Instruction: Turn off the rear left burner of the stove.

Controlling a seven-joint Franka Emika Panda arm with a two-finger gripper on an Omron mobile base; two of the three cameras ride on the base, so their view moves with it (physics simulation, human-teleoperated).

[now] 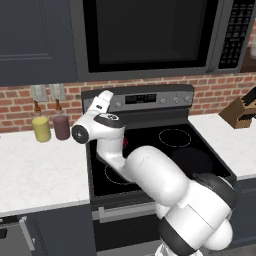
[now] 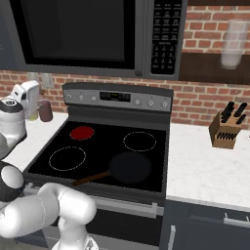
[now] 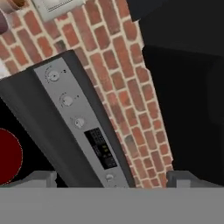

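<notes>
Red glows the rear left burner point(image 2: 82, 132) on the stove point(image 2: 146, 168), just below the panel's knobs point(image 3: 66, 100). My claw point(image 3: 109, 177), spread wide and gripping nothing, hovers facing the panel point(image 3: 76, 118).

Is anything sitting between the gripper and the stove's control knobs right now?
Nothing visible is. In the hand view the open gripper looks straight at the stove's grey control panel, with the knobs unobstructed. The rear left burner glows red. The pan sits on the front right zone, away from the panel.
</notes>
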